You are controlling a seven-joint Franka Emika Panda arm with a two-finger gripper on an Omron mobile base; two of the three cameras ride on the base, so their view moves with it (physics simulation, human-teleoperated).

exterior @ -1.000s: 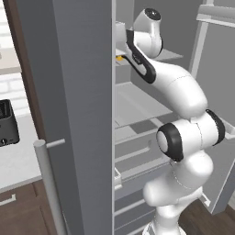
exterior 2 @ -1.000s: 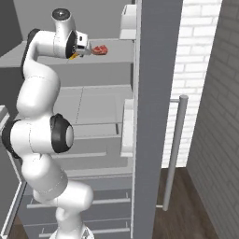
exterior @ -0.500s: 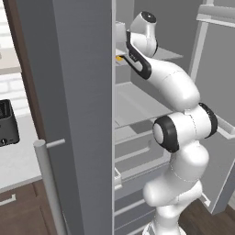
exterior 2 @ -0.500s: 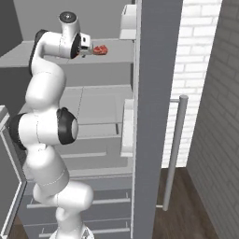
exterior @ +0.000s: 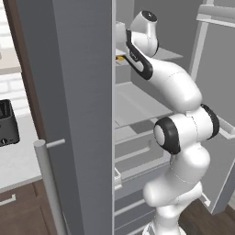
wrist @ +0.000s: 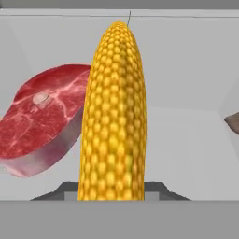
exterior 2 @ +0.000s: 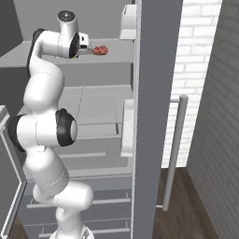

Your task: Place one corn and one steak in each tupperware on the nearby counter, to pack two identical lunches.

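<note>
A long yellow-orange corn (wrist: 114,116) lies on the upper fridge shelf, straight ahead of the hand and very close. Its near end drops out of sight at the bottom of the hand view. Dark fingertips (wrist: 63,190) flank that end on both sides, and I cannot see whether they press on it. A flat red steak (wrist: 42,123) with white marbling lies just left of the cob. In the right base view my gripper (exterior 2: 86,50) reaches onto that shelf beside the steak (exterior 2: 100,49). From the left base view a bit of corn (exterior: 120,58) shows by the hand. The tupperware is out of view.
The fridge stands open, its grey door (exterior: 82,114) with a bar handle close on my left and another door (exterior 2: 156,93) on my right. A pale counter (exterior: 16,158) with a black appliance (exterior: 7,121) lies left. A dark object (wrist: 232,122) sits at the shelf's right.
The arm's elbow has swung and settled, while the hand has stayed at the upper shelf next to the steak and corn.
</note>
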